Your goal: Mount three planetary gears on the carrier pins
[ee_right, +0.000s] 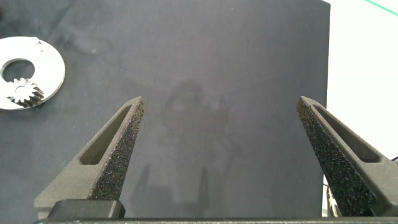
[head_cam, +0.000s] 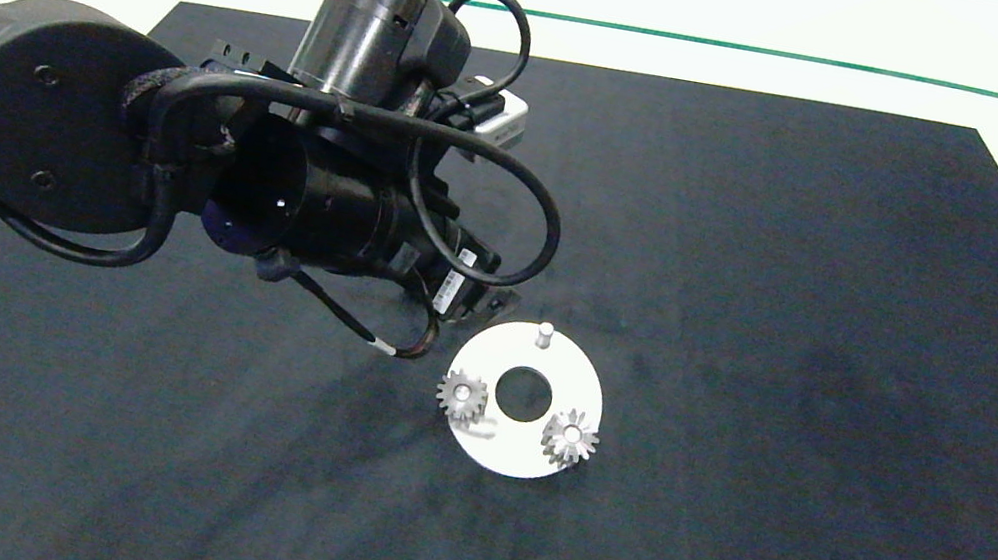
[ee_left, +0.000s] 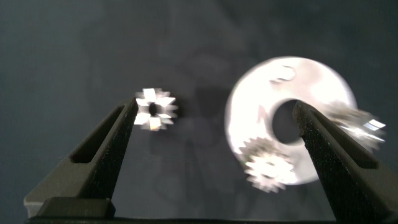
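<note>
The white disc (head_cam: 519, 454) lies at mid-mat with three carrier pins. Two planetary gears (head_cam: 462, 396) (head_cam: 571, 438) sit on pins, and the far pin (head_cam: 544, 333) is bare. A third gear (ee_left: 155, 109) lies loose on the mat beside the disc (ee_left: 249, 106), hidden under the left arm in the head view. My left gripper (ee_left: 214, 106) hangs open above the mat, one fingertip close beside the loose gear, the other finger (ee_left: 333, 158) over the disc's edge. My right gripper (ee_right: 219, 102) is open over bare mat, away from the disc (ee_right: 53, 62).
A black mat (head_cam: 798, 371) covers the white table, whose surface shows around it. The bulky left arm (head_cam: 177, 145) reaches in over the mat's left half. The right arm is outside the head view.
</note>
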`<act>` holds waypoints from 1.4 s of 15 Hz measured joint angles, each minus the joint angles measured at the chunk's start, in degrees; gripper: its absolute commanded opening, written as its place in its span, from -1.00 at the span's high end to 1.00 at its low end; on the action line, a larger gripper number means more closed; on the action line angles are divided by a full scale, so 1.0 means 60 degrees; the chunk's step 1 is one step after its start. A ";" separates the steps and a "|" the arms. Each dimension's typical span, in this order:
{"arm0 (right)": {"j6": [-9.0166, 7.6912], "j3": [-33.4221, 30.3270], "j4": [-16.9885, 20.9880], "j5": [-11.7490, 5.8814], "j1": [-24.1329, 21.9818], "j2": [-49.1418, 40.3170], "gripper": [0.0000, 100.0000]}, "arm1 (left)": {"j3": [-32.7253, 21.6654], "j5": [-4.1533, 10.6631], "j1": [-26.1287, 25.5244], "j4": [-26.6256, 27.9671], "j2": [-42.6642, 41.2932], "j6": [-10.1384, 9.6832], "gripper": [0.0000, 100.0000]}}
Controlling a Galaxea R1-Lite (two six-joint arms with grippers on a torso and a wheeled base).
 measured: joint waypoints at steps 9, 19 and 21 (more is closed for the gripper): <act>0.0000 0.0000 0.0000 0.0000 0.0000 -0.0059 -1.00 | -0.0423 -0.0008 0.0681 -0.0445 0.1195 -0.0012 -1.00; 0.0000 0.0000 -0.0004 -0.0002 0.0000 -0.0059 -1.00 | -0.0542 -0.0004 0.0961 -0.0266 0.1690 0.0083 -0.87; 0.0004 0.0000 -0.0004 -0.0002 0.0000 -0.0059 -1.00 | -0.0579 -0.0004 0.1071 -0.0260 0.1713 0.0130 -0.78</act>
